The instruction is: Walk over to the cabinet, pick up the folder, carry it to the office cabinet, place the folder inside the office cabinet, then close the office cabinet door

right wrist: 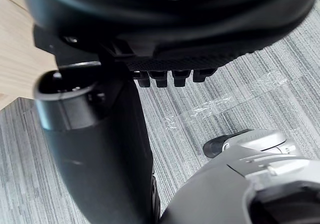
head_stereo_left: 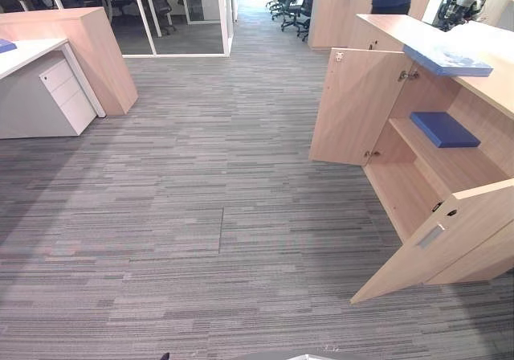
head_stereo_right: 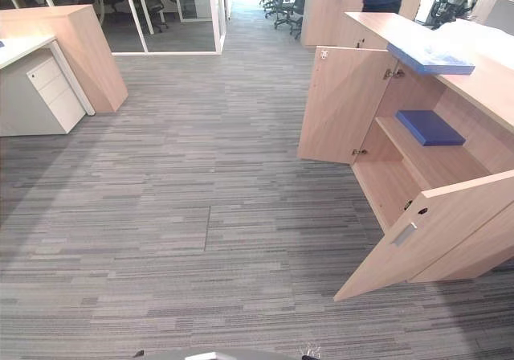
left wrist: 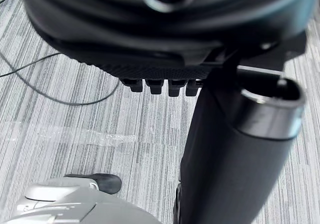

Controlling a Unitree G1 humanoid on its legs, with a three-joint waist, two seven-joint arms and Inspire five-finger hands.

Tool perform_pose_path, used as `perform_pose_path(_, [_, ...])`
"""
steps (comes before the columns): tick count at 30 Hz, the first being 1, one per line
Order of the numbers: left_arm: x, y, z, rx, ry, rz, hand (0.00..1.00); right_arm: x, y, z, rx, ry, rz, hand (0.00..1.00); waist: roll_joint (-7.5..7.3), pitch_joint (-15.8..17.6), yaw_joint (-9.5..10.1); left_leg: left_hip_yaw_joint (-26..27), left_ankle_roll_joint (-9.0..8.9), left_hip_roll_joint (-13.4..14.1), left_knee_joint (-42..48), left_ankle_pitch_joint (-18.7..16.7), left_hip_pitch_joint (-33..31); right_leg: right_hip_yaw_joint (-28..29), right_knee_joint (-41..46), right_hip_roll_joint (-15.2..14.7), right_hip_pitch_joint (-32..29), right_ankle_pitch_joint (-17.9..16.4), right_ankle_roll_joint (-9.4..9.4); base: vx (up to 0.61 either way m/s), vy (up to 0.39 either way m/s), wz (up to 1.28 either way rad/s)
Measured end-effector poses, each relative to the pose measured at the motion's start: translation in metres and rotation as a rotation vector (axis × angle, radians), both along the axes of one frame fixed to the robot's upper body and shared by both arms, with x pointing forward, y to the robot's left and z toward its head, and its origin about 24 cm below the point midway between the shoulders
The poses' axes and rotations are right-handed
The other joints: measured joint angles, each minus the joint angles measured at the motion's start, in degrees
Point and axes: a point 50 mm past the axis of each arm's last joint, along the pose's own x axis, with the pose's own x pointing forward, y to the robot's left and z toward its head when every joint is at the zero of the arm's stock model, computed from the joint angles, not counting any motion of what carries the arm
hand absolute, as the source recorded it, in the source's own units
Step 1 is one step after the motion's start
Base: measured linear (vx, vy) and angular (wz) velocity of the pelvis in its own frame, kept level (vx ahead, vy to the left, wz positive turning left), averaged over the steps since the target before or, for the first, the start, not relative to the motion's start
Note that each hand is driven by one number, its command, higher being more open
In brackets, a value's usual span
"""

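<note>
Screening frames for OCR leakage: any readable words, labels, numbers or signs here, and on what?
No readable text anywhere.
Blue folder on the shelf: plain cover.
Blue folder on the cabinet top: faint pattern, nothing legible.
Cabinet doors, white drawer unit: no labels.

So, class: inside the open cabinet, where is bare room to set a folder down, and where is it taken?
The bottom compartment is bare. The shelf is bare toward the near door; its far end holds a blue folder. A second folder crowds the cabinet top at its edge.
</note>
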Motion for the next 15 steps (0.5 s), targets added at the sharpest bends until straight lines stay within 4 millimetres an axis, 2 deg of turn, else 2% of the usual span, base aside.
perform_pose_path(15, [-0.0018, -0.0015, -0.001, -0.061, -0.015, 0.049, 1.0, 0.0029, -0.0005, 0.0001, 0.017, -0.013, -0.036, 1.0, 0.06, 0.48, -0.03, -0.06, -0.12, -0.02, -1.4, 0.33, 0.87, -0.31, -0.29, -0.04, 0.37, -0.19, 0.53, 0.0, 0.0, 0.0])
